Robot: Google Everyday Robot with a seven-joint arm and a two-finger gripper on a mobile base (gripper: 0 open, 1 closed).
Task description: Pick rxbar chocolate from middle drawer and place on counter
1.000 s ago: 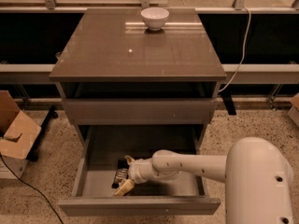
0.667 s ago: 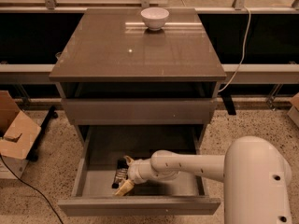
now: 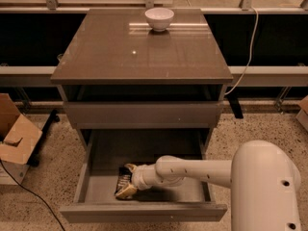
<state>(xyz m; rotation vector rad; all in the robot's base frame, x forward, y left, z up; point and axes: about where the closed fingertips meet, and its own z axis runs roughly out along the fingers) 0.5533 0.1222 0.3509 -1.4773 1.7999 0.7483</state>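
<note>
The end effector (image 3: 127, 181) sits low in the open drawer (image 3: 144, 212).
The arm (image 3: 197, 171) reaches level from the drawer's right side to its front-left floor, wrist turned leftward, right at the bar (image 3: 121, 183) lying there; whether it pinches the bar I cannot tell.

No text can be read: the pale marks on the rxbar chocolate (image 3: 121, 182) wrapper are illegible. The end effector (image 3: 128, 181) sits over it in the open middle drawer (image 3: 144, 213).
</note>
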